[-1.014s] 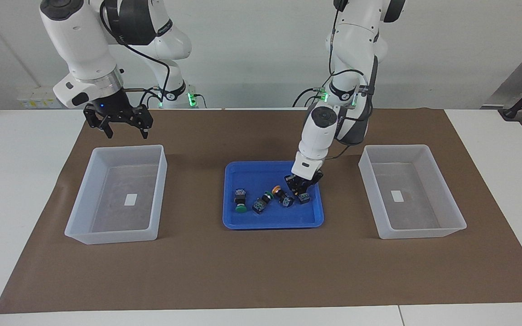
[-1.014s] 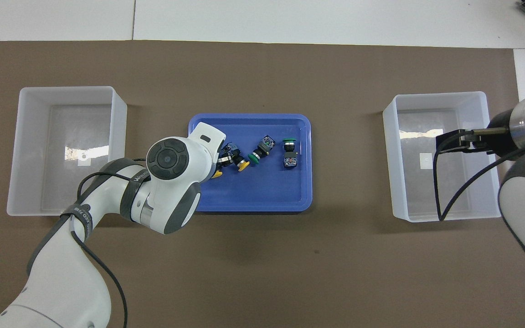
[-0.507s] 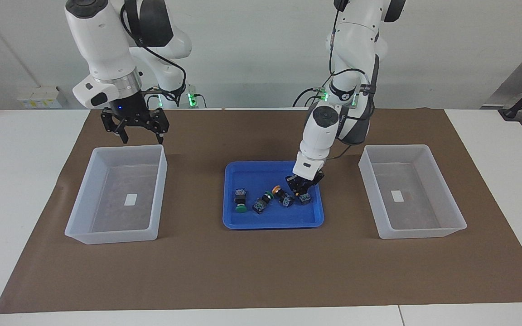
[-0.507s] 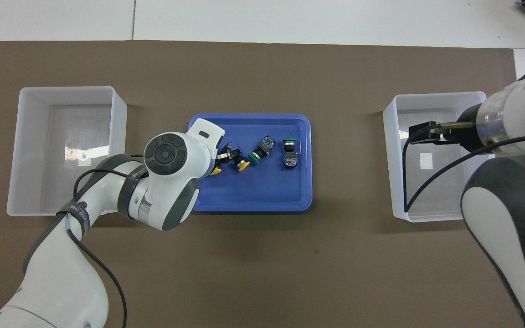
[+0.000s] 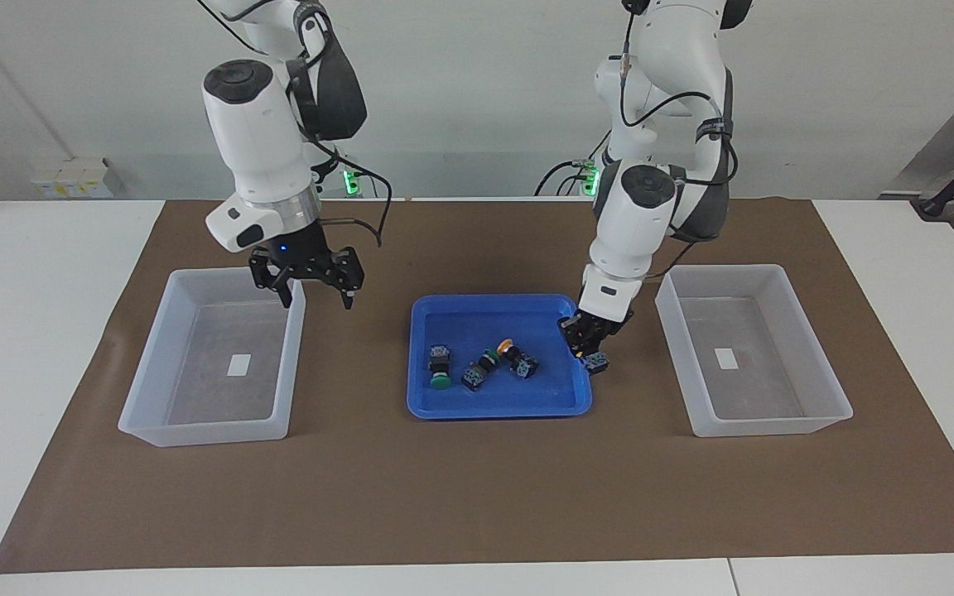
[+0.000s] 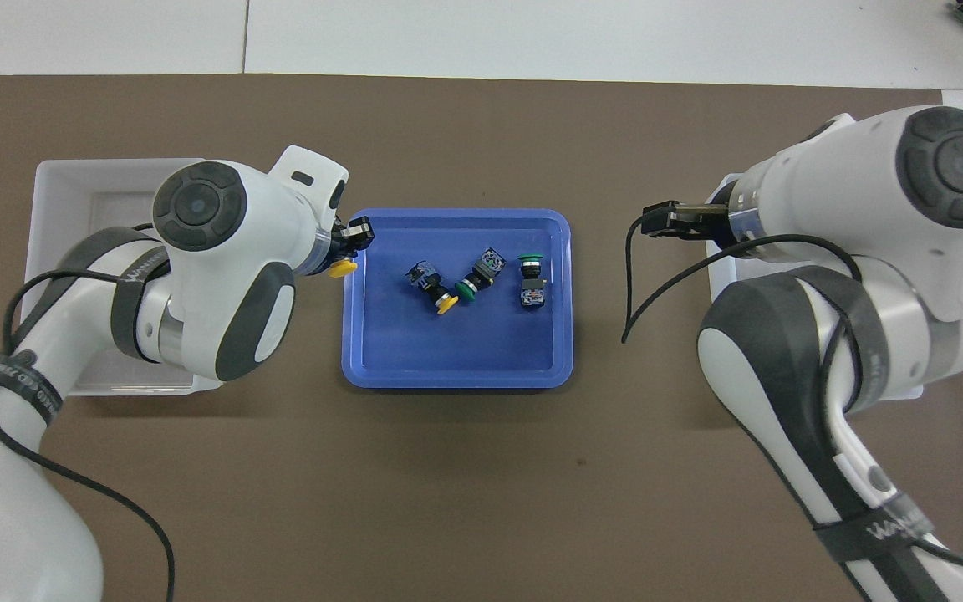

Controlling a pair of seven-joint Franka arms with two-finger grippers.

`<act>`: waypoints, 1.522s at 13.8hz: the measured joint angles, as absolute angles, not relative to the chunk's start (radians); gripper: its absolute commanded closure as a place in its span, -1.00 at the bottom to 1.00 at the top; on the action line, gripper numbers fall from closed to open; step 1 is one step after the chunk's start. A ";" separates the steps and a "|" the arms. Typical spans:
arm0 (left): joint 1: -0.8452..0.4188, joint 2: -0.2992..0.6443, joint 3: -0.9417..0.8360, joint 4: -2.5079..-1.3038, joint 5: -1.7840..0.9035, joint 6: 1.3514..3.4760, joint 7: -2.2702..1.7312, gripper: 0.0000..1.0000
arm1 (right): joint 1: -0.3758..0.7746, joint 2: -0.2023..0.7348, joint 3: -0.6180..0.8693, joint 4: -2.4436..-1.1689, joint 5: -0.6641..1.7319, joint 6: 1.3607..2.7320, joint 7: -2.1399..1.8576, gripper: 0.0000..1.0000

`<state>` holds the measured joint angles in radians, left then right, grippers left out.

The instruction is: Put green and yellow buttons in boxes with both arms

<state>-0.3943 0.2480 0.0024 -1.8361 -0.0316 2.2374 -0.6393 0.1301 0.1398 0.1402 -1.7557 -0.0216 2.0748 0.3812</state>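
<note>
My left gripper (image 5: 586,344) is shut on a yellow button (image 6: 341,267) and holds it above the blue tray's (image 5: 498,406) rim at the left arm's end. Three buttons lie in the tray: a yellow one (image 6: 434,293) and two green ones (image 6: 475,280) (image 6: 531,278). My right gripper (image 5: 316,298) hangs open and holds nothing, over the mat between its box (image 5: 204,430) and the tray. The other box (image 5: 775,426) stands empty at the left arm's end.
A brown mat (image 5: 477,497) covers the table under both boxes and the tray. In the overhead view the arms' bodies cover much of both boxes.
My left gripper has lifted the yellow button off the tray floor and carried it to the tray's rim. My right arm has swung from over its box toward the tray.
</note>
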 measured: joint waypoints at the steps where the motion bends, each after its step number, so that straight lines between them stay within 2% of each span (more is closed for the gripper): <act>1: -0.371 0.239 0.003 -1.819 -0.032 2.198 -0.590 1.00 | 0.154 0.169 0.140 -1.756 -0.022 2.110 0.421 -1.00; 4: -0.293 0.211 0.002 -1.780 -0.032 2.083 -0.412 1.00 | 0.199 0.244 0.141 -1.755 -0.022 2.186 0.491 -1.00; 8: -0.188 0.182 0.005 -1.728 -0.032 1.943 -0.174 1.00 | 0.230 0.277 0.141 -1.755 -0.022 2.220 0.536 -1.00; 12: -0.048 0.182 0.007 -1.727 -0.035 1.941 0.031 1.00 | 0.286 0.324 0.141 -1.756 -0.039 2.261 0.585 -1.00; 18: -0.034 0.172 0.005 -1.907 -0.039 2.146 0.044 1.00 | 0.349 0.401 0.141 -1.758 -0.140 2.311 0.658 -0.99; 21: -0.033 0.188 0.005 -1.950 -0.039 2.225 0.044 0.97 | 0.375 0.434 0.141 -1.770 -0.181 2.332 0.682 -0.90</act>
<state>-0.0330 0.1876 0.0046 -1.9503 -0.0391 2.2250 0.0438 0.3749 0.4341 0.1407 -1.7697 -0.1807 2.3324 0.6819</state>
